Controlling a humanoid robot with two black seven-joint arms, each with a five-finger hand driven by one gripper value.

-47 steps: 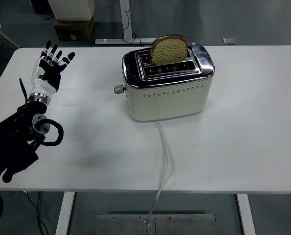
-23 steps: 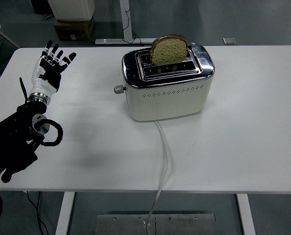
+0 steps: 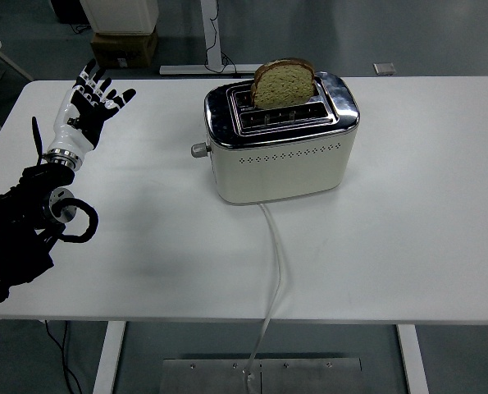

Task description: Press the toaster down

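The black-and-white left hand [image 3: 86, 107] hovered with fingers spread over the white table's [image 3: 408, 205] far-left area, well apart from the cream-and-chrome toaster [image 3: 280, 148] at centre, brown bread slice [image 3: 283, 82] standing up in its slot.

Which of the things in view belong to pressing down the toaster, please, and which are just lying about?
Part of the job:
- toaster
- toaster lever on its left end
- bread slice standing in a slot
- left hand, open, over the table's left side

Just lying about:
- white power cord
- cardboard box on the floor beyond the table
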